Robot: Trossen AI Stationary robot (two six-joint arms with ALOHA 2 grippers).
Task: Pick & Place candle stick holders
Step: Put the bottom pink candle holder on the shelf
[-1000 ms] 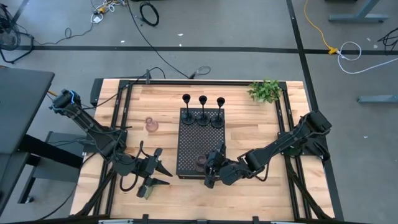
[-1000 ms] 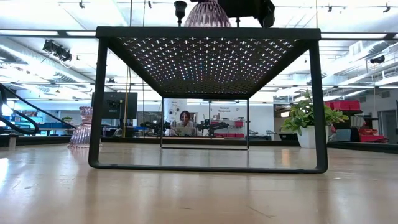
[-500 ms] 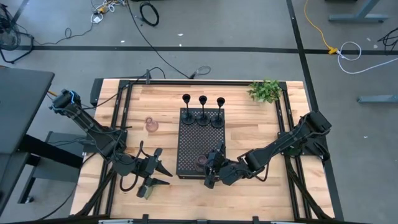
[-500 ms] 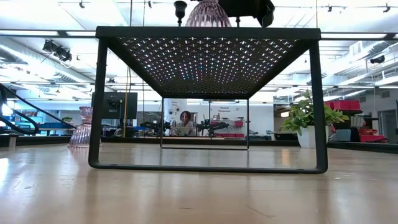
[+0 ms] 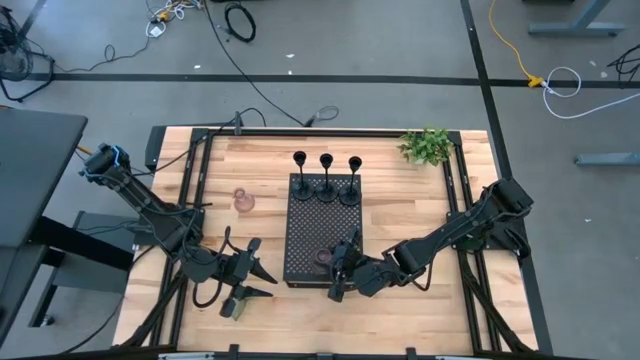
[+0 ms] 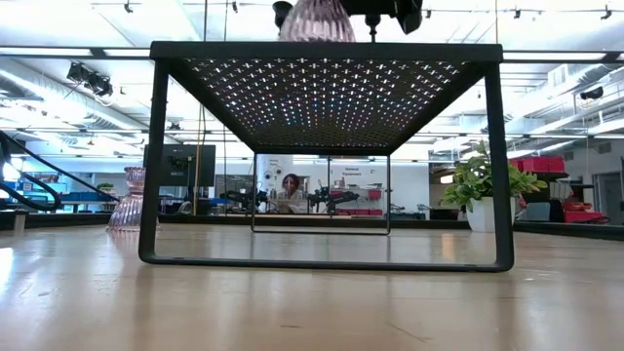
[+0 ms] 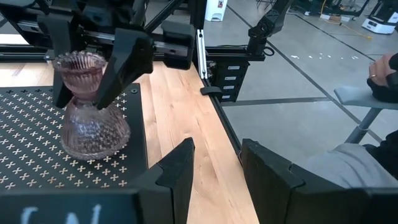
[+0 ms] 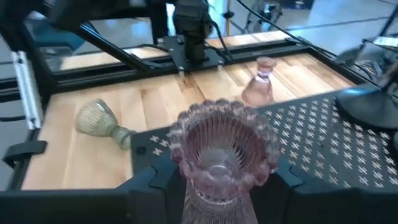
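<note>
A pinkish glass holder stands on the near end of the black perforated tray. My right gripper is shut on it. Three slim black holders stand on the tray's far end. A second pinkish holder stands on the table left of the tray. The olive-green holder lies on its side near the left front, beside my left gripper, which is open and empty. My right gripper pinches the pinkish glass holder at its narrow waist, between cup and flared base, one finger on each side. The fingers come slanting down from the table's right. The holder is upright, its base on the tray.
A small leafy plant stands at the far right corner. Black rails run along the table's left and right sides. Bare wood lies near the front edge and between tray and plant. A person sits beyond the table.
My right gripper has gone a little toward the table's left with the pinkish glass holder, which stays upright at the tray's near end.
</note>
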